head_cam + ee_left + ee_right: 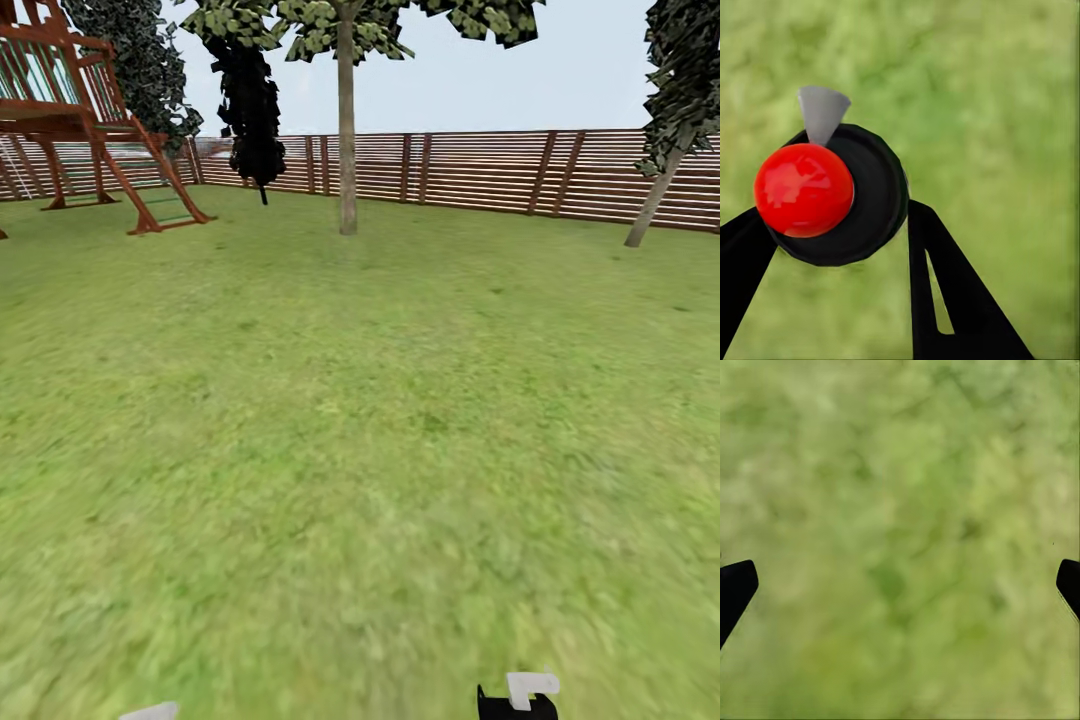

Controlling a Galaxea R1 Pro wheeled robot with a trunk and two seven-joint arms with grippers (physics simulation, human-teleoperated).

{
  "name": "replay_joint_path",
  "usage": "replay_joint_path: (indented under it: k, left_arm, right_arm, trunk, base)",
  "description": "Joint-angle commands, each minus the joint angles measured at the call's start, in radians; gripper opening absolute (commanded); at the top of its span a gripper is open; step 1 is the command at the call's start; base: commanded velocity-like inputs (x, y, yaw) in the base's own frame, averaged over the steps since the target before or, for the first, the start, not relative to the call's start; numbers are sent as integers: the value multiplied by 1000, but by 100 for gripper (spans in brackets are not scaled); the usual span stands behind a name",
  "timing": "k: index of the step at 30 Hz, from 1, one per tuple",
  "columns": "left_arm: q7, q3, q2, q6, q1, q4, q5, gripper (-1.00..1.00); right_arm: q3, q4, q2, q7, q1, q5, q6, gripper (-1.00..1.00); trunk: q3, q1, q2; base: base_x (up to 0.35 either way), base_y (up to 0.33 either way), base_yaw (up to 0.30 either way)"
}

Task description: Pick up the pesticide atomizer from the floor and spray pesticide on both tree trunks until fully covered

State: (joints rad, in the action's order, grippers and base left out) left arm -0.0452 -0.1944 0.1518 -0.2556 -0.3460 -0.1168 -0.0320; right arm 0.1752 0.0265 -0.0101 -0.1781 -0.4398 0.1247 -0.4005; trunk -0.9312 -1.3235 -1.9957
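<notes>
Nearest: the left gripper (840, 225) pinches the pesticide atomizer (832, 195), its black fingers (960, 300) pressed to either side of the round dark body. Seen from above, so the glossy red dome top (804, 189) faces the wrist cam and a small grey wedge, prob. the nozzle (822, 111), pokes out past the rim. Judged: bottle carried upright & clamped low so the spray head stays free for aiming at bark once the robot gets close. Under it only blurred lawn, no contact w/ the ground.

Right gripper (900, 585) spread wide, nothing between the two black tips (735, 589); it hangs over soft mottled grass, likely just parked while the base rolls. In the head view a black-and-white bit of the robot (520, 698) peeks up at the lower edge.

Mid: the garden lawn (350, 450), flat, patchy green, smeared near the camera, sharper further off.

Far: one of the trees (347, 120) straight ahead, its tree trunk (347, 180) a slim-looking smooth grey-tan column, branchless low down, blocky leaves on top. No white specks of pesticide on it that I can make out, so spraying prob. not begun; well apart from the robot yet. A leaning trunk (655, 200) at right, dark narrow tree (252, 110) at left, red-brown wooden play frame (100, 130) w/ ladder, slatted brown fence (480, 170) closing it all in
</notes>
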Motion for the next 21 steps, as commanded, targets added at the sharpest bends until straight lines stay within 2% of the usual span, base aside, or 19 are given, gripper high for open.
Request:
replay_joint_path:
  k: [1, 5, 21]
  left_arm:
    - [-1, 0, 0, -4, -1, 1, -3, -100]
    - [-1, 1, -1, -4, -1, 1, -3, -100]
    - [-1, 0, -1, -4, -1, 1, -3, -100]
  right_arm:
    - [9, 0, 0, -1, 0, 10, -3, 100]
    - [9, 0, 1, -1, 0, 10, -3, 100]
    - [8, 0, -1, -2, 0, 9, -3, 100]
  trunk:
    - [-1, 0, 0]
    - [-1, 0, 0]
    - [-1, 0, 0]
  base:
    - [344, 0, 148]
    - [344, 0, 121]
    - [344, 0, 2]
